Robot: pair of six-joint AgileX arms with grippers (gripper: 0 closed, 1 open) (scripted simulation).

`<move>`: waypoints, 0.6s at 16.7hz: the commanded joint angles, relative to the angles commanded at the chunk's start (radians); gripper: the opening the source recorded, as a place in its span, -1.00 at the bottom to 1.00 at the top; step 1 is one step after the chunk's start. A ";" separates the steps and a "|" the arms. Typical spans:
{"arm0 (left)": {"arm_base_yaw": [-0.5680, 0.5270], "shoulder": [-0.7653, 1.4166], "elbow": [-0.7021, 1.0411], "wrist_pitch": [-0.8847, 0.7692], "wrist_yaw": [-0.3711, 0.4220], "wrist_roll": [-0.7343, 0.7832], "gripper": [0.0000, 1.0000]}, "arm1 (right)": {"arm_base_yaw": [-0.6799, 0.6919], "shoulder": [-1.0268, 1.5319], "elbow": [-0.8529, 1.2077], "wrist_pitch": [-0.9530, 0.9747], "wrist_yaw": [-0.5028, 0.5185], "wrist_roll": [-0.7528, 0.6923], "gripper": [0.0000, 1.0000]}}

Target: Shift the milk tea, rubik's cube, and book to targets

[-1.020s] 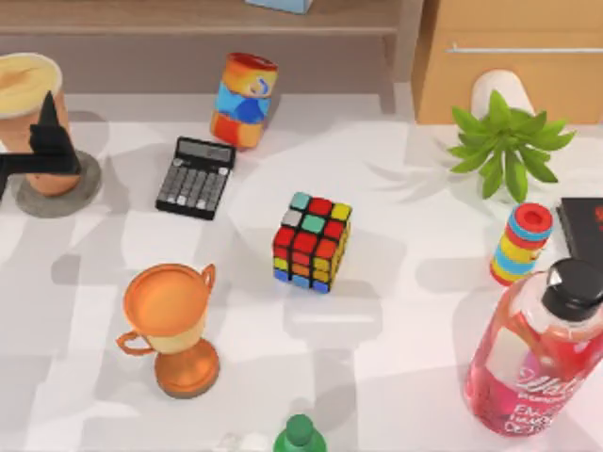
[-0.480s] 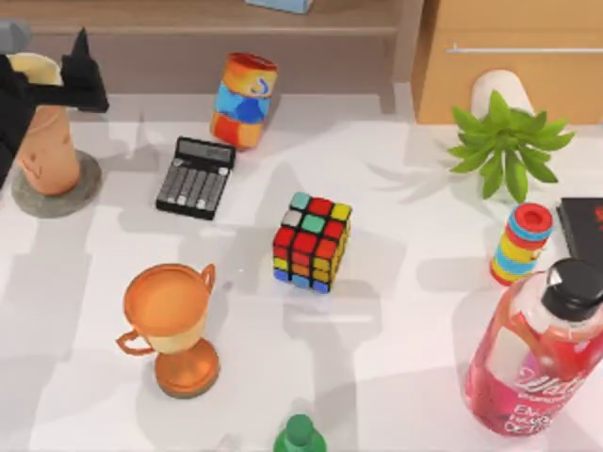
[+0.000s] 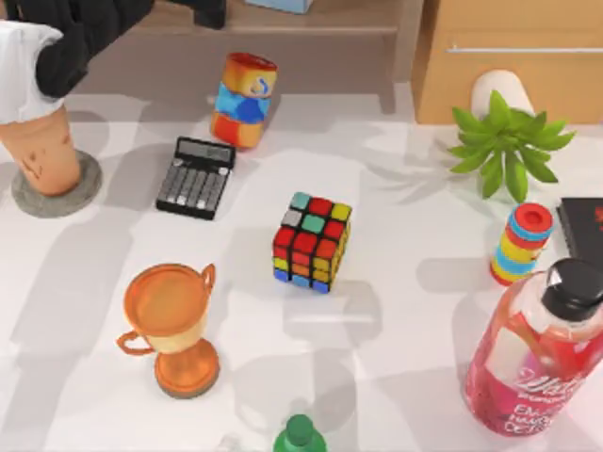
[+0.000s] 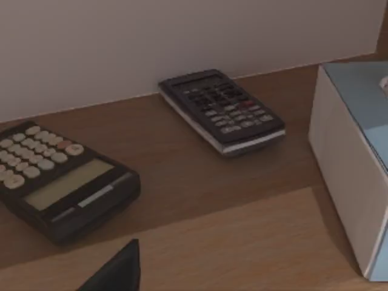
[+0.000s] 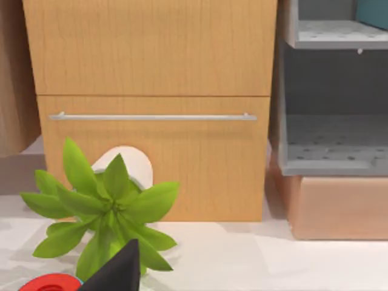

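From the top view, your left arm sits at eleven o'clock, its dark bulk over the shelf edge and above the milk tea (image 3: 38, 141). The cup stands on the grey round disc (image 3: 83, 193) at about nine o'clock, so that item looks delivered. The rubik's cube (image 3: 312, 242) rests near the centre of the table (image 3: 405, 311), clear of the calculator (image 3: 195, 177) at its ten o'clock and the trophy (image 3: 174, 325) at its seven o'clock. The black slab (image 3: 584, 221) shows at three o'clock, cut by the frame edge. A sliver of the light-blue box (image 3: 280, 5) peeks in at twelve o'clock.

You will likely want the cube next. Come down squarely over it with the claw aligned to two flat faces, and lift straight up so you clear the striped ring stack (image 3: 520, 243) and the pink bottle (image 3: 537, 353) on the way to the slab.

In the left wrist view, you look onto a wooden shelf (image 4: 200, 236) holding two calculators and a pale blue-topped box (image 4: 354, 157) cut at the edge. One dark fingertip (image 4: 118, 273) of the left claw pokes in, and I cannot tell whether it is open or closed.

In the right wrist view, you face the wooden drawer cabinet (image 5: 151, 91) with the green plant (image 5: 106, 209) before it. One dark fingertip (image 5: 121, 270) of the right claw shows, so its state cannot be told either.
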 joint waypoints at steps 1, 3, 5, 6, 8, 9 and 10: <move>-0.030 0.020 0.076 -0.111 -0.001 -0.005 1.00 | 0.000 0.000 0.000 0.000 0.000 0.000 1.00; -0.090 0.066 0.224 -0.338 -0.005 -0.022 1.00 | 0.000 0.000 0.000 0.000 0.000 0.000 1.00; -0.148 0.117 0.366 -0.568 -0.013 -0.050 1.00 | 0.000 0.000 0.000 0.000 0.000 0.000 1.00; -0.176 0.145 0.435 -0.683 -0.018 -0.068 1.00 | 0.000 0.000 0.000 0.000 0.000 0.000 1.00; -0.228 0.202 0.560 -0.907 -0.031 -0.108 1.00 | 0.000 0.000 0.000 0.000 0.000 0.000 1.00; -0.252 0.231 0.618 -1.014 -0.039 -0.130 1.00 | 0.000 0.000 0.000 0.000 0.000 0.000 1.00; -0.275 0.259 0.672 -1.119 -0.047 -0.153 1.00 | 0.000 0.000 0.000 0.000 0.000 0.000 1.00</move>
